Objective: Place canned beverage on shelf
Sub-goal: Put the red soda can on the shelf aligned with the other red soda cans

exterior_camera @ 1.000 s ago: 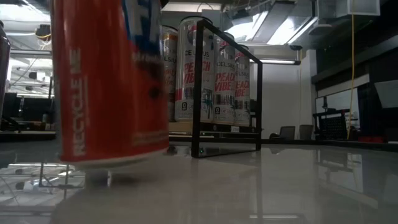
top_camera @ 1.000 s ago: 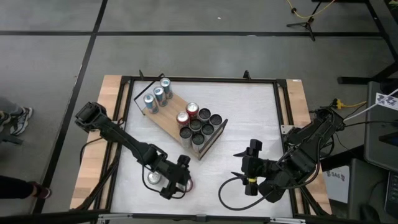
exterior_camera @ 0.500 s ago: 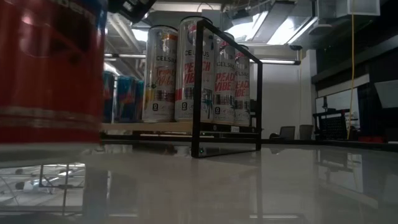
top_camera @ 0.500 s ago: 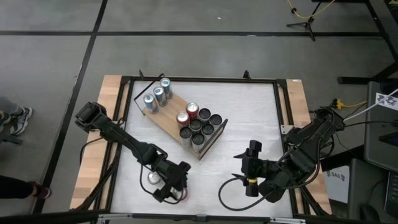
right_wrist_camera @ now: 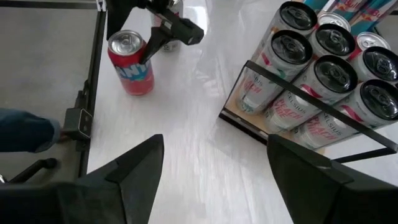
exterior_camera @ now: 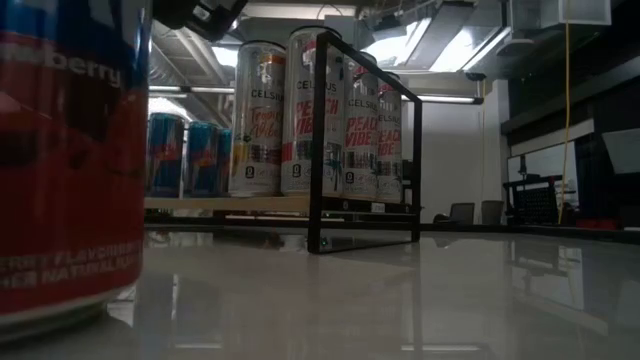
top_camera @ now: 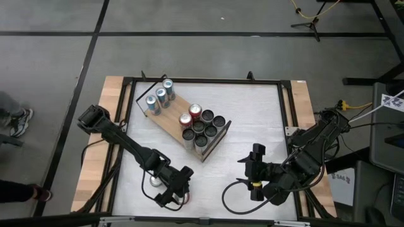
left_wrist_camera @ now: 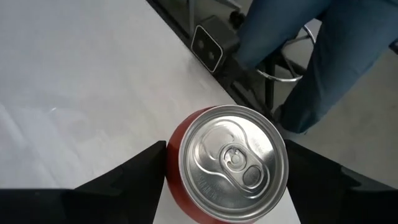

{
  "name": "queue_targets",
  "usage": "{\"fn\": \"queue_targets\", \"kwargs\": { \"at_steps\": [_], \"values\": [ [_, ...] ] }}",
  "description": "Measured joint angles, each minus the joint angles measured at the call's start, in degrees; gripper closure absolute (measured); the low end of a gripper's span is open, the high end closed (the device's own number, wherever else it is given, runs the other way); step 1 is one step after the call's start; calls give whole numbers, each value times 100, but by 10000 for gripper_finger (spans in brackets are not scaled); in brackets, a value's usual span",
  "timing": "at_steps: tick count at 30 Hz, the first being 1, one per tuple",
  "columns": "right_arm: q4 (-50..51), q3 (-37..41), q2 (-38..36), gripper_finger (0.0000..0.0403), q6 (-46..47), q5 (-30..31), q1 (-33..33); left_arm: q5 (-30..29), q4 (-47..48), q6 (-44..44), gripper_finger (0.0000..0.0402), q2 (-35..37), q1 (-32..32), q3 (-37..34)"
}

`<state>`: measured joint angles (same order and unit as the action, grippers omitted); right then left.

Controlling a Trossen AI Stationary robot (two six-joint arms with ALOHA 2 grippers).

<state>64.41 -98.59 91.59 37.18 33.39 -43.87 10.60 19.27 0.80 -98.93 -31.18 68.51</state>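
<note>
Fingers (left_wrist_camera: 149, 163) astride red can (left_wrist_camera: 226, 163)

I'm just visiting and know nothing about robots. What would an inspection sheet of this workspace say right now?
Surface: white table, bare around the shelf.
Job's things: shelf holds blue, red and dark-topped cans; red can stands off the shelf near the table's front edge.
Clutter: spare can beside the left arm.
Grippers: left gripper open around the red can; right gripper open, empty, waiting.
Cables: black cable loops by the right arm.
Surroundings: person's legs beside the table.
</note>
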Motion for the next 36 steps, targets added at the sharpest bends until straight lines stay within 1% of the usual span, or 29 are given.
{"fn": "queue_targets", "kwargs": {
  "at_steps": [4, 9, 14, 19, 32, 36],
  "values": [
    [-1, 0, 0, 123, -1, 0, 0, 129, -55, -30, 128, -140, 2, 20],
    [1, 0, 0, 123, -1, 1, -1, 134, -201, -44, 128, -171, 4, 11],
    [1, 0, 0, 123, -1, 2, -1, 37, -397, -64, 116, -185, -2, 0],
    [3, 0, 0, 123, -2, 2, -1, -198, -406, -366, 108, -185, 0, 0],
    [5, 0, 0, 123, -3, 2, -1, -264, -404, -481, 104, -187, 0, -4],
    [5, 0, 0, 123, -3, 2, -1, -272, -401, -505, 87, -191, 0, -6]
  ]
}}
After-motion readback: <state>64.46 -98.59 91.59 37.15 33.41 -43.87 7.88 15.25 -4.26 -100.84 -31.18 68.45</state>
